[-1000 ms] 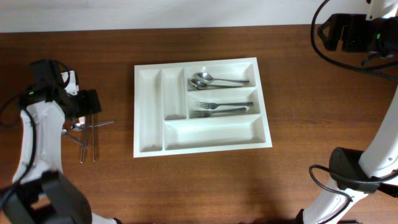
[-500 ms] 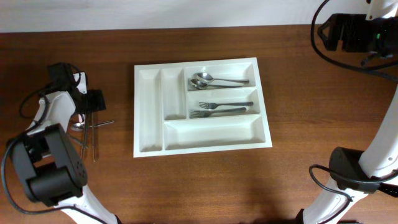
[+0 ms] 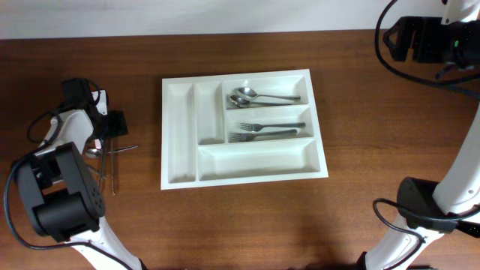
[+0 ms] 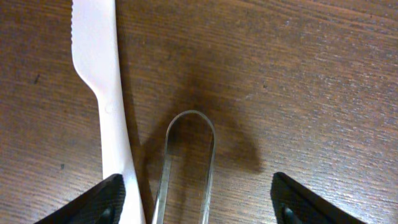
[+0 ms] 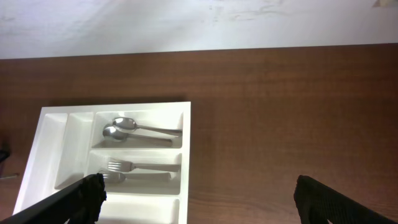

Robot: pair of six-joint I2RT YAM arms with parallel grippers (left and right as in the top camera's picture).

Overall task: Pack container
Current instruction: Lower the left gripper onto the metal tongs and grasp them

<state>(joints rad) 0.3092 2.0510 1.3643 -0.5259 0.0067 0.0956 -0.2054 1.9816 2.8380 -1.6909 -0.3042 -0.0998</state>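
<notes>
The left end effector [image 4: 199,194] is unclenched, astride a metal utensil handle [image 4: 189,149]. A white plastic knife [image 4: 102,81] lies just beside one finger, so I would shift off it before clenching. The container [image 3: 255,161] sits well to its right.

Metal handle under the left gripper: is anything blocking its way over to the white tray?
Nothing visible does. Only a spoon's handle and bare table lie between the metal handle and the cutlery tray. A white plastic knife lies close beside the handle, next to one finger of the open left gripper, so it might get bumped.
</notes>
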